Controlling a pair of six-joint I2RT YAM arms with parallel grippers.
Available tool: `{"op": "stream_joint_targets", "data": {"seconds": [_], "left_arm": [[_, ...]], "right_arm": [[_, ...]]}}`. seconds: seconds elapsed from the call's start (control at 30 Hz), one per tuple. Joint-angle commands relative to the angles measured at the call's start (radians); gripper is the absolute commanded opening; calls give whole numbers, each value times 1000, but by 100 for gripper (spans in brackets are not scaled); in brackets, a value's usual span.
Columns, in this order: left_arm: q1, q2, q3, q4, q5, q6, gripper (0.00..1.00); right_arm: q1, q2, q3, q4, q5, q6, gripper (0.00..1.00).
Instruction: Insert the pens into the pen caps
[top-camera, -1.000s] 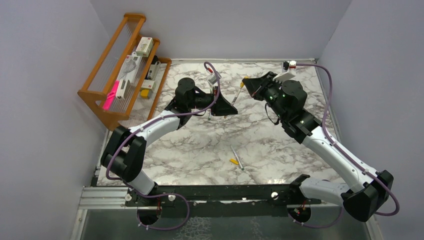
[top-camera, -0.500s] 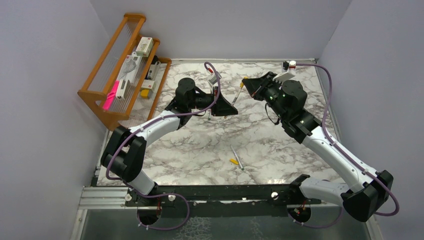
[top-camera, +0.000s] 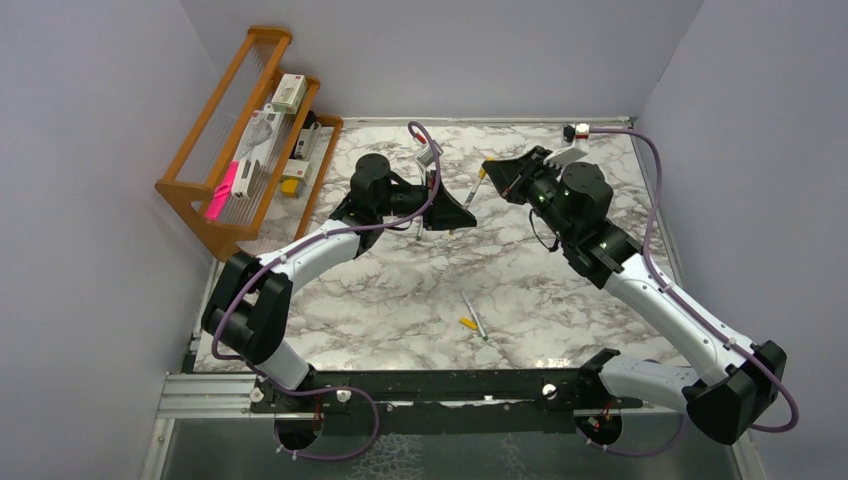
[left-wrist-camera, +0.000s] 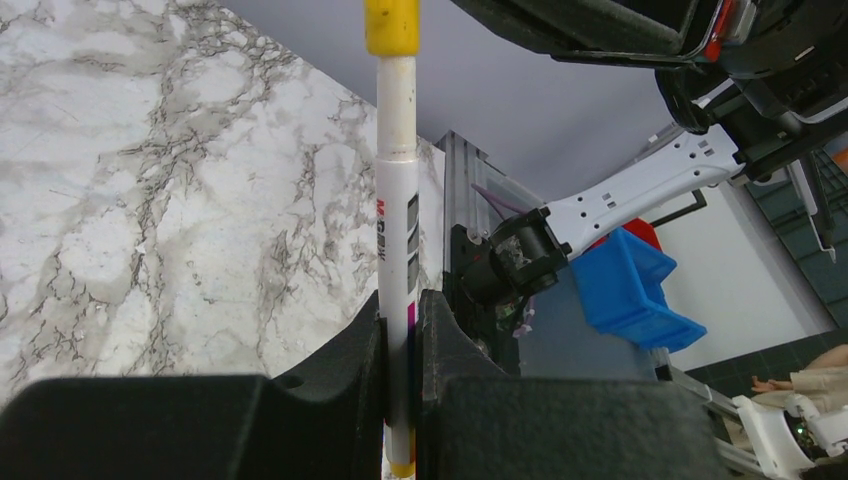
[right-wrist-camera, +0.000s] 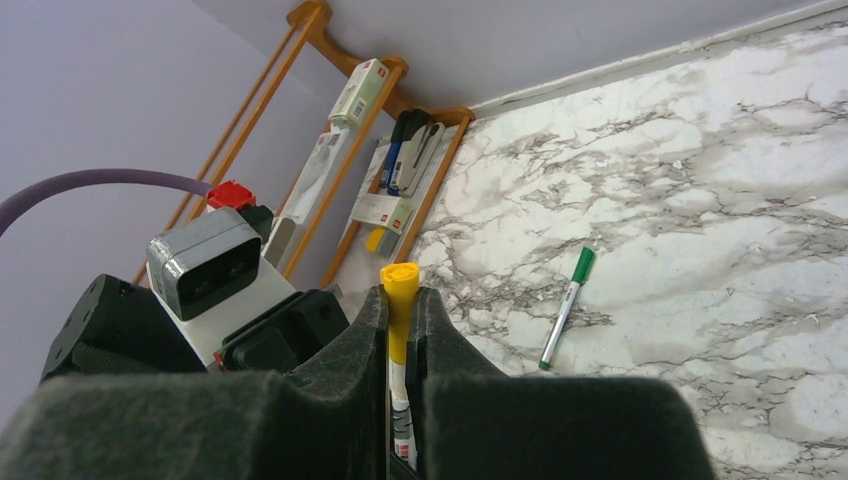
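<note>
A pale pen is held above the table between both arms. My left gripper is shut on its barrel. A yellow-orange pen cap sits over the pen's far end, and my right gripper is shut on that cap. A narrow white neck shows between cap and barrel. From above, the left gripper and right gripper stand close together, with the pen slanting between them. A second pen lies on the marble near the front, with a loose orange cap beside it. A green-capped pen lies flat on the table.
A wooden rack with boxes and a pink marker stands at the back left. The marble table is walled on three sides. A purple cable loops along the right arm.
The right gripper has shifted a little left with the cap, toward the left gripper. The left arm has stayed where it was.
</note>
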Motion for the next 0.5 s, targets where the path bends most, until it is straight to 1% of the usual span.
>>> {"op": "stream_joint_targets", "data": {"seconds": [0.0,0.23,0.47], "left_arm": [[-5,-15,29,32,17,-1,0],[-5,-14,25,32,-12,-1,0],[-5,-20,43,39,-101,-10,0]], "right_arm": [[-6,-17,-21,10,-27,4,1],[-6,-17,-33,12,-64,25,1],[-6,-34,-104,41,-125,75,1]]}}
